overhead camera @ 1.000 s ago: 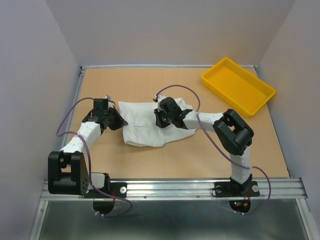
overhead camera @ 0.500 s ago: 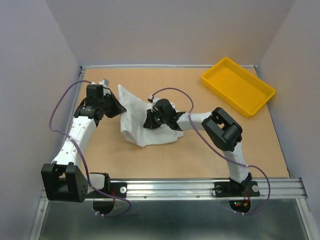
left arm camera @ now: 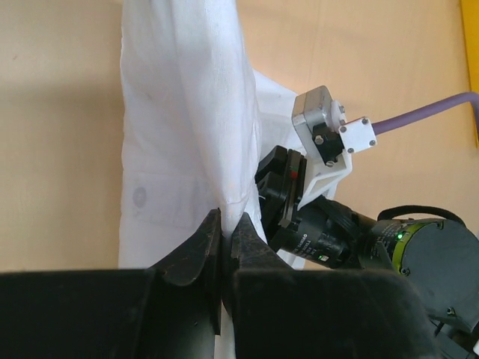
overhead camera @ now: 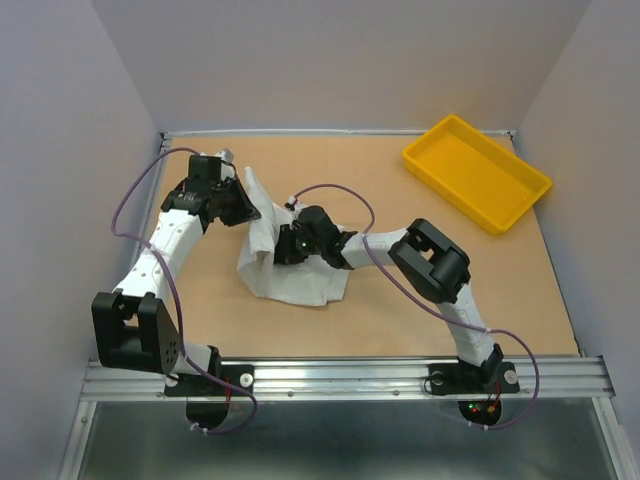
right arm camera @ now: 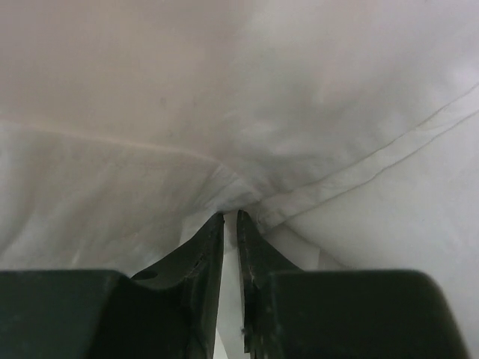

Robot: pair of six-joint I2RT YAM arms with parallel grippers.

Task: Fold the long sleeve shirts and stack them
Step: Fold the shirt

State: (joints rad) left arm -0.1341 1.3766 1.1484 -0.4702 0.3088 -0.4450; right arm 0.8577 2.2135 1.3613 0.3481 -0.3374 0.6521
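Note:
A white long sleeve shirt (overhead camera: pixel 292 278) lies bunched left of the table's middle, one edge pulled up into a ridge towards the back left. My left gripper (overhead camera: pixel 247 207) is shut on that raised edge; in the left wrist view the fabric (left arm camera: pixel 179 112) runs up from between the fingertips of the left gripper (left arm camera: pixel 227 222). My right gripper (overhead camera: pixel 284 247) sits low on the shirt's middle. The right wrist view is filled with white cloth (right arm camera: pixel 224 97), and the right gripper (right arm camera: pixel 230 218) pinches a fold of it between nearly touching jaws.
A yellow tray (overhead camera: pixel 478 172) stands with nothing in it at the back right corner. The right arm's wrist and purple cable (left arm camera: pixel 329 224) are close beside the left gripper. Bare brown tabletop (overhead camera: pixel 400 300) lies around the shirt, with grey walls on three sides.
The left gripper has moved back and up, lifting the shirt's left edge. The right gripper has slid left with the cloth, so the shirt is more bunched and narrower.

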